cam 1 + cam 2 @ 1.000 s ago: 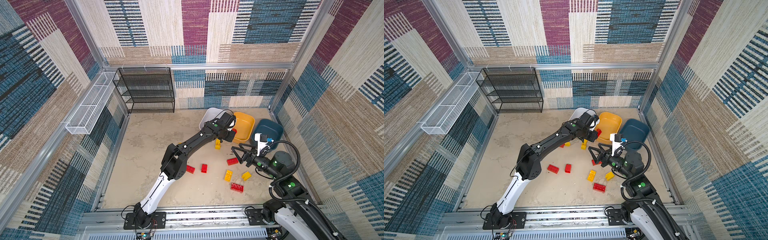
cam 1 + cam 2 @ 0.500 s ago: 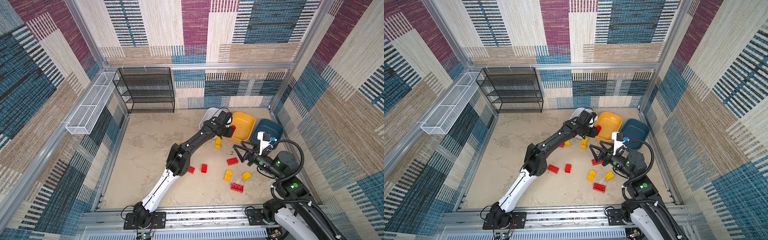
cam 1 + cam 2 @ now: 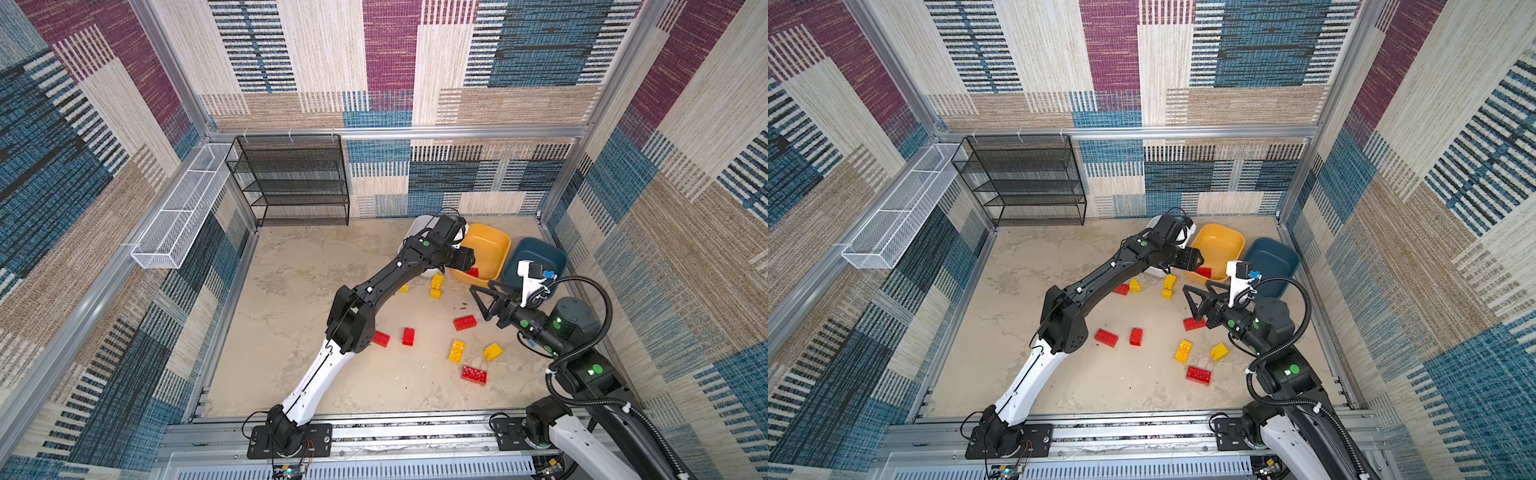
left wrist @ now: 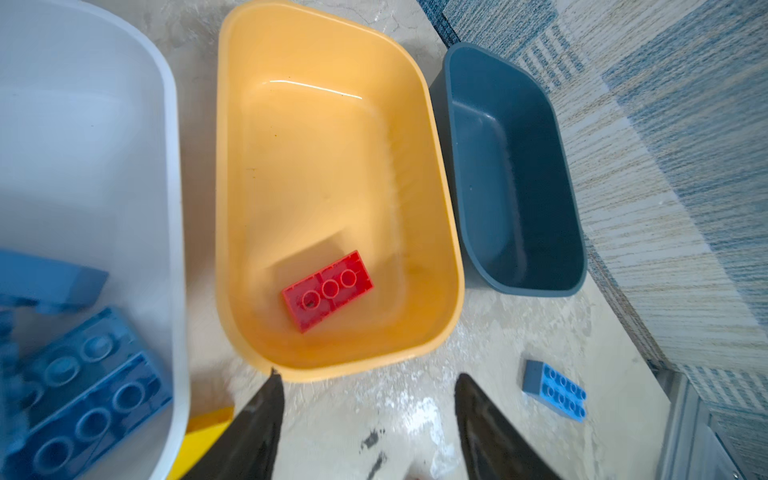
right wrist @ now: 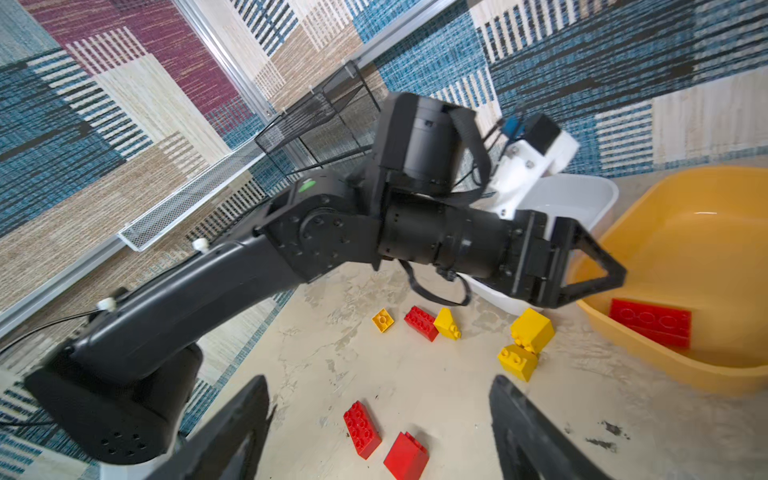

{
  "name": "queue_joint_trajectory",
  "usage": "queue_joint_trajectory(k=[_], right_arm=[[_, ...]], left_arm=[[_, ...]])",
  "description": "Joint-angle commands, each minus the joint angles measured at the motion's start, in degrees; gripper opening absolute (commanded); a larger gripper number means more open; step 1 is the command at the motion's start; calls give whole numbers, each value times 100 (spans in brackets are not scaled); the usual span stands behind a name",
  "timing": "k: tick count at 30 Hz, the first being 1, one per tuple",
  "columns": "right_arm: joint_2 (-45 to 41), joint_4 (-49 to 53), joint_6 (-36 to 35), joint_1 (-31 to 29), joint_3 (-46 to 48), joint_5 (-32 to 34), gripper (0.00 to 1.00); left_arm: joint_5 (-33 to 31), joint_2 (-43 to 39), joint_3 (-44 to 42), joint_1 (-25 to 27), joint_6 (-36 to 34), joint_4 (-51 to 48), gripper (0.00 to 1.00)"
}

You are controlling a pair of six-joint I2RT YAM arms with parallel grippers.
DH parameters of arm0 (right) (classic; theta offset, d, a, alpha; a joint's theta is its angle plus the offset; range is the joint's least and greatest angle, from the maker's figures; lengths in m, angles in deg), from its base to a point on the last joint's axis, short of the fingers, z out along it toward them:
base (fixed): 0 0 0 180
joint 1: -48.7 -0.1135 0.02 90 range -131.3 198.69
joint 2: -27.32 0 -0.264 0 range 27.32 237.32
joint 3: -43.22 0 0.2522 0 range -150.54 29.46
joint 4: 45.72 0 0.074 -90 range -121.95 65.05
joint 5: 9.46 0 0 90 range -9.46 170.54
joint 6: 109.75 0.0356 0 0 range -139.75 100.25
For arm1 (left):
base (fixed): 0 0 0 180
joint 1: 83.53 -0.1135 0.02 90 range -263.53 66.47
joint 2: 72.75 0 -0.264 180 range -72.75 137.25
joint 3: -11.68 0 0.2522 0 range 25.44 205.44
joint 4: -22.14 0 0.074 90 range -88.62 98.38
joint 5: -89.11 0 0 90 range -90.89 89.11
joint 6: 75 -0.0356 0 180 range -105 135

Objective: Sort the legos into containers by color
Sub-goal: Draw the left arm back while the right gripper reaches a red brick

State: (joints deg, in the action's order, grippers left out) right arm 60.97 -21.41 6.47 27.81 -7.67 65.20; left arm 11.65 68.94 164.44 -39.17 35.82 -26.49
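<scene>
Up at the back right of the mottled beige floor (image 3: 291, 299), three smooth rounded-rectangular plastic tubs stand in a row with only narrow strips of floor between their rims: white tub (image 4: 104, 166), yellow-orange tub (image 4: 415, 187) and dark teal tub (image 4: 519, 187), the last close beside the woven side wall (image 4: 685, 208). Chunky studded red and yellow bricks (image 3: 456, 351) lie scattered in front, leaving wider bare floor towards the black mesh rack (image 3: 291, 183). Blue bricks (image 4: 91, 382) sit in the white tub, and one blue brick (image 4: 555, 390) lies loose before the teal one. Left gripper (image 4: 365, 374) hovers just off the yellow-orange rim, jaws roughly half parted and empty; a red brick (image 4: 328, 291) lies hollow side up inside that tub. Right gripper (image 5: 378, 380) hangs above the floor, jaws wide, gripping nothing
</scene>
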Motion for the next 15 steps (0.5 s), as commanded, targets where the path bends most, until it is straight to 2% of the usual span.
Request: queue_joint_trajectory(k=[1,7,10,15], right_arm=[[166,656,-137,-3,-114,612,84],[996,965,-170,2,-43,895,89],[1279,839,-140,-3,110,899,89],[1843,553,-159,-3,440,1049,89]], left_arm=[[-51,-839,-1036,-32,-68,343,67],[-730,-2907,-3947,-63,-28,1511,67],[-1056,-3755,-4989,-152,64,1653,67],[-1180,-5115,-6784,-226,423,2255,67]])
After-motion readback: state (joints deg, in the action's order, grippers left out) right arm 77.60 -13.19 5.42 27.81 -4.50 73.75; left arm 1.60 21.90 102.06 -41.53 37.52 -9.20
